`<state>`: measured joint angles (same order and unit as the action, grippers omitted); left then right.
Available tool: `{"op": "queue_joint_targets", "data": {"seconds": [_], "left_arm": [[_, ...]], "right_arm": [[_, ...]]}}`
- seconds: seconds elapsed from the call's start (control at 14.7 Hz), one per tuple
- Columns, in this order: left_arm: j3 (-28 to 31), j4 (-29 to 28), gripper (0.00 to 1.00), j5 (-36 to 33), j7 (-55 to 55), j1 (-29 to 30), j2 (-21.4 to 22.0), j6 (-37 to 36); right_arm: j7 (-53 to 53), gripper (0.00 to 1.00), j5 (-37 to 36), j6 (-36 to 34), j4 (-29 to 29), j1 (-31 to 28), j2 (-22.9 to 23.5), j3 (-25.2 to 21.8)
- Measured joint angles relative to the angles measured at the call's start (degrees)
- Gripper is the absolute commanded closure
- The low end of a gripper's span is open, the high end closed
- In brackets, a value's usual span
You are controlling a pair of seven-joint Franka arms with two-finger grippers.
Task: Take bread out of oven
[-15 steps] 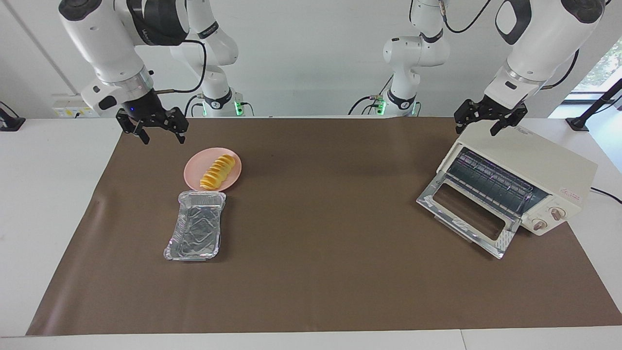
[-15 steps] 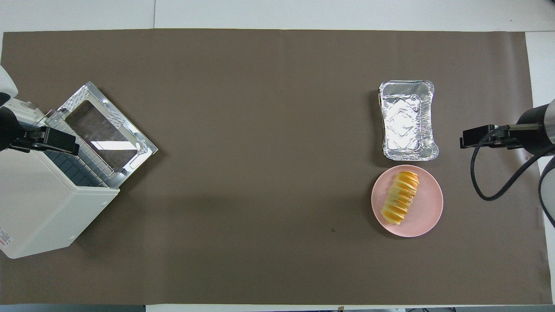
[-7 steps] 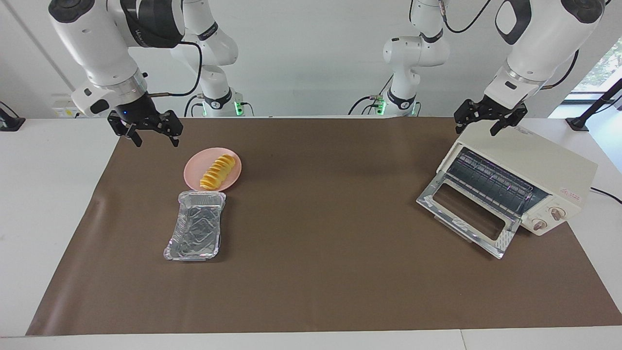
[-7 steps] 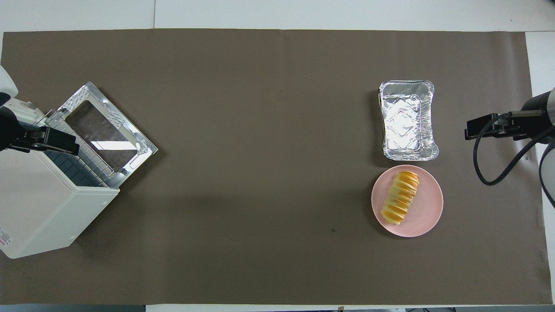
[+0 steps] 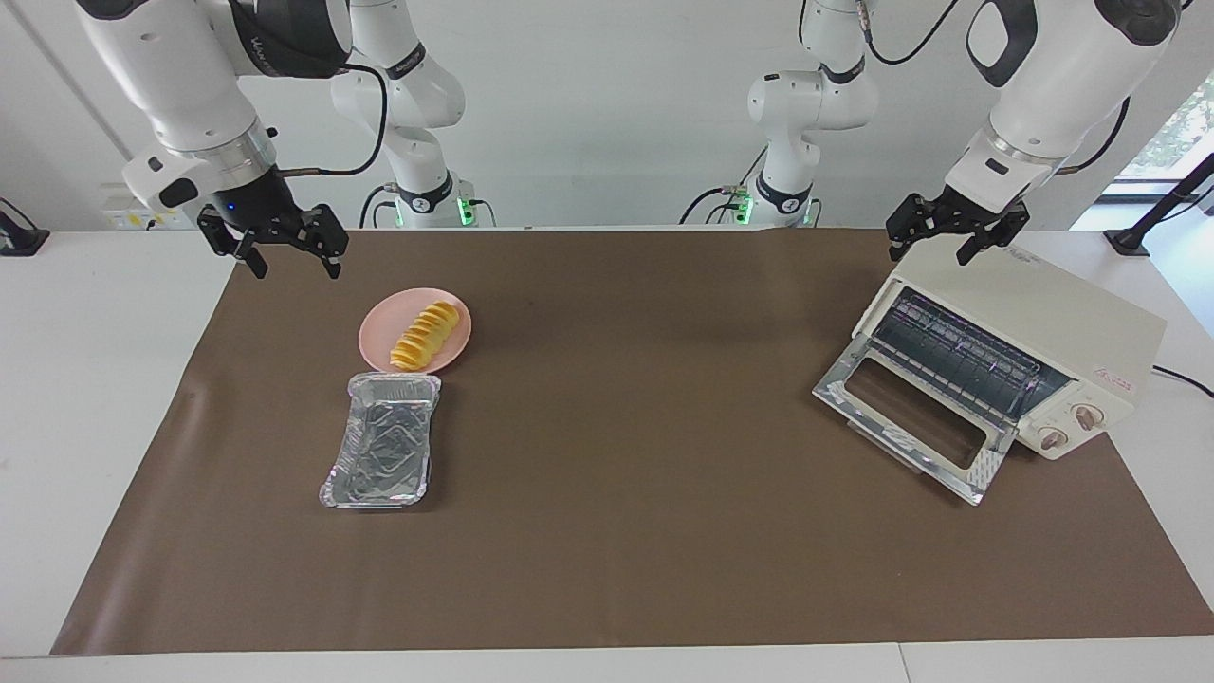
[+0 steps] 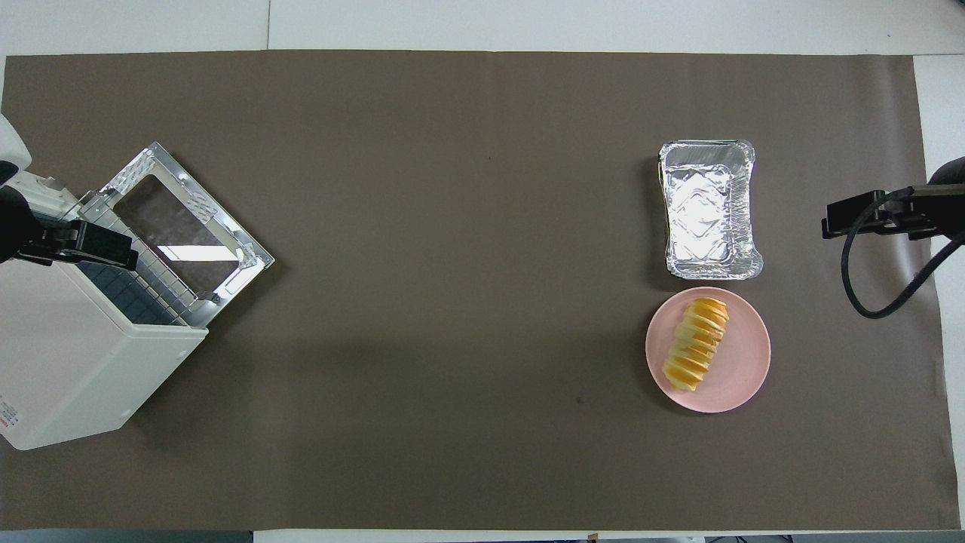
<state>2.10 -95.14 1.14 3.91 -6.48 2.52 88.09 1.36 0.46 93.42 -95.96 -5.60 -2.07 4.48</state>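
The right gripper (image 5: 292,256), two black fingers spread wide with nothing between them, hangs over the brown mat's edge at the right arm's end of the table; overhead, only a black bar of it and a looped cable show, the rest cut off by the frame. The left gripper (image 5: 930,244), also gaping and holding nothing, hovers just above the top of the boxy cream-white toaster oven (image 5: 1062,323). Overhead, its wrist is cropped and it covers part of the oven's mouth.

The oven's silver-framed glass door (image 5: 910,417) lies dropped open, showing one dark wire rack (image 5: 958,353); deeper inside is too shadowed to read. Two knobs sit on its front.

One small golden-yellow ridged loaf of bread (image 5: 426,335) rests on one round, smooth pink plate (image 5: 379,332), well apart from the oven. Just beside the plate, farther from the robots, sits one crinkled silver foil tray (image 5: 343,474), empty.
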Motion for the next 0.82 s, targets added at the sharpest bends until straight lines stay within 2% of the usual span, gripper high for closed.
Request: {"op": "queue_joint_targets", "data": {"seconds": [0.41, 0.82], "left_arm": [[0.0, 0.0, 0.0, 0.0, 0.0, 0.0, 0.0, 0.0], [0.0, 0.0, 0.0, 0.0, 0.0, 0.0, 0.0, 0.0]], "right_arm": [[0.0, 0.0, -0.17, -3.84, 1.32, -0.72, 0.34, -0.48], [0.0, 0.0, -0.18, -4.2, 1.36, -0.88, 0.34, -0.52]]}}
